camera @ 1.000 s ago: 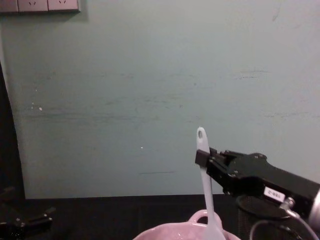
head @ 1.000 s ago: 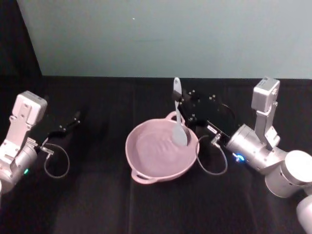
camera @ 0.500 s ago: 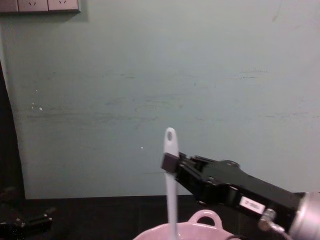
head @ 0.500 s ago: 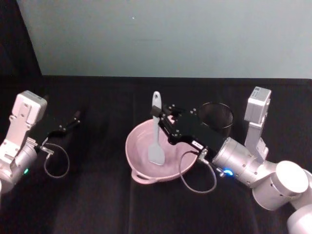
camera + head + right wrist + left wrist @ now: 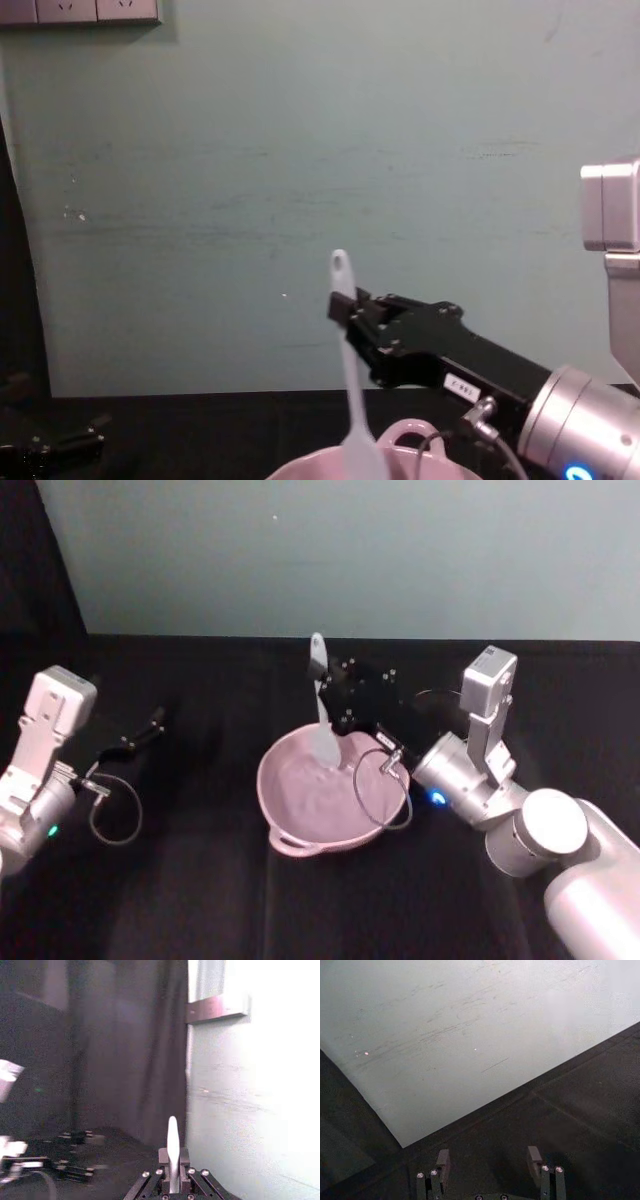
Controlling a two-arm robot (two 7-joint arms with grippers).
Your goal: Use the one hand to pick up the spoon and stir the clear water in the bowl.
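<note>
Stirring was under way: the right hand (image 5: 330, 694), clamped shut on the spoon (image 5: 323, 742) by its handle, had swept the scoop from mid-bowl to the far side of the bowl (image 5: 290, 800). The left hand (image 5: 148, 726) sat parked, fingers apart.

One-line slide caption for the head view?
Right end effector grips a white spoon upright, scoop inside the pink bowl's far rim; left end effector idle at left.
</note>
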